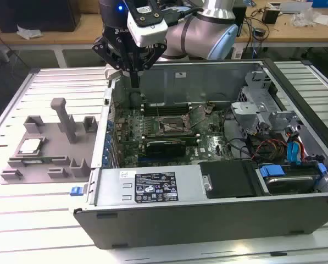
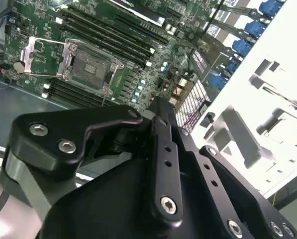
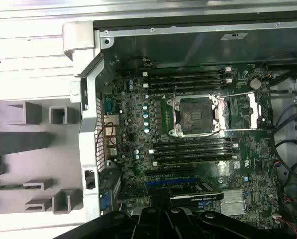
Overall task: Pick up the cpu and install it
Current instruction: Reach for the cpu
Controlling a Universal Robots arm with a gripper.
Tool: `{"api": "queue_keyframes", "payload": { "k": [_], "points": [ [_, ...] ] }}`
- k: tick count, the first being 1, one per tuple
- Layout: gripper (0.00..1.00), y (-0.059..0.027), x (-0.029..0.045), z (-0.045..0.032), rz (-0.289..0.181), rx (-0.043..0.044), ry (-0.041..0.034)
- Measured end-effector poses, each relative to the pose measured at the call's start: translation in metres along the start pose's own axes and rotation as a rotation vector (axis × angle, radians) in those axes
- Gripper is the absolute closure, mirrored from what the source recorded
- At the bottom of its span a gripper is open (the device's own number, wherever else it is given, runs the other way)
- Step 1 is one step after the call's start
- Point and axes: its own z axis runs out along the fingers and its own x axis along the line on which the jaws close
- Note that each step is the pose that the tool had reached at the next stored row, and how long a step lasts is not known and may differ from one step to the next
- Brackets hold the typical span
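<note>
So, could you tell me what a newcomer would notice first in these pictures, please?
The open computer case fills the exterior view's middle, its motherboard socket empty with the frame flipped open. The gripper hangs over the case's far corner, while the cpu lies on the grey fixture at the exterior view's left.

The cpu (image 1: pixel 31 146), a small flat silver square, lies flat on the grey fixture (image 1: pixel 54 165), outside the computer case (image 1: pixel 207 220).
</note>
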Motion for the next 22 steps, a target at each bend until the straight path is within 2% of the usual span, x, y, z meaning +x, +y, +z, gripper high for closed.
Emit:
{"api": "queue_keyframes", "payload": {
  "k": [12,22],
  "points": [
    [0.89,0.0000,0.0000,0.0001,0.000,0.0003,0.0032],
    [0.89,-0.0009,0.0119,-0.0002,0.000,0.0001,0.0005]
  ]
}}
